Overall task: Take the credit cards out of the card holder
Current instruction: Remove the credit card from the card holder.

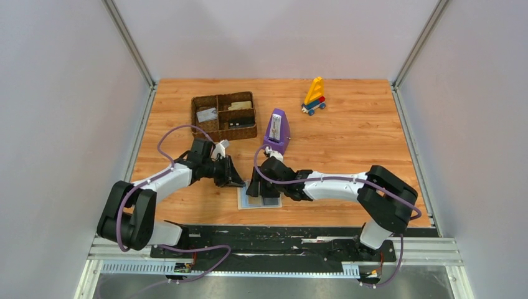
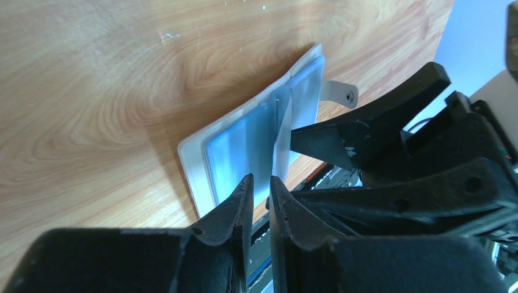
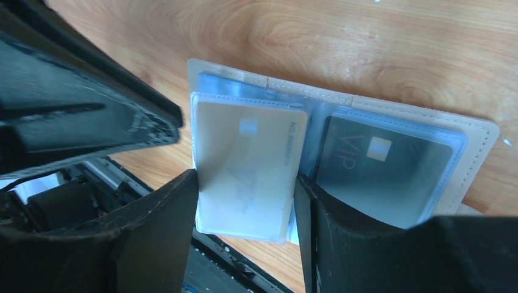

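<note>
The light-blue card holder [image 1: 243,203] lies open near the table's front edge; it also shows in the left wrist view [image 2: 195,160] and the right wrist view [image 3: 477,132]. A clear sleeve page holding the tan card [image 3: 250,160] stands lifted off it. A black card [image 3: 380,170] sits in the right-hand slot. My right gripper [image 1: 258,190] [image 3: 247,177] is closed on the lifted page, with one finger at each side edge. My left gripper [image 1: 235,179] [image 2: 261,179] has its jaws a narrow gap apart at the page's edge, with nothing visibly between them.
A brown woven compartment tray [image 1: 224,116] with cards in it stands at the back left. A purple metronome [image 1: 276,129] stands just behind my right gripper. A toy of coloured blocks [image 1: 314,96] is at the back. The black base rail [image 1: 280,233] runs just in front of the holder.
</note>
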Tool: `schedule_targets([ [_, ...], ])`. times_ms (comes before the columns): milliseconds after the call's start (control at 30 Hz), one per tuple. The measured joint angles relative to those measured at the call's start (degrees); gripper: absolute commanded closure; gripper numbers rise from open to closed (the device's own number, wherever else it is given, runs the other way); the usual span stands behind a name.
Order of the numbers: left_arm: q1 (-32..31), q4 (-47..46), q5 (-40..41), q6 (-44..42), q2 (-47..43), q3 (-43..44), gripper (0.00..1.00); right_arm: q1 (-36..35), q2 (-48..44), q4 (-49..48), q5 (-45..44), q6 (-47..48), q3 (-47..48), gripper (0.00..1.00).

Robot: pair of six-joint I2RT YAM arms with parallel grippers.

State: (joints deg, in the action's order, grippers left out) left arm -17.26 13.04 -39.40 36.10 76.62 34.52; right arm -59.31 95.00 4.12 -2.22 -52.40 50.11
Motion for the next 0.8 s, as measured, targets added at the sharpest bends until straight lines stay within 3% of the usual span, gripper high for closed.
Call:
schedule_targets([
  [567, -4.46, -5.97, 0.24, 3.67, 5.27, -1.79, 0.78, 1.40, -1.36, -3.87, 3.89, -0.02, -2.21, 0.55],
  [800, -4.52, -7.78, -0.07, 4.46, 5.27, -2.49, 0.78, 1.64, -1.36, -4.02, 4.37, -0.02, -2.21, 0.45],
])
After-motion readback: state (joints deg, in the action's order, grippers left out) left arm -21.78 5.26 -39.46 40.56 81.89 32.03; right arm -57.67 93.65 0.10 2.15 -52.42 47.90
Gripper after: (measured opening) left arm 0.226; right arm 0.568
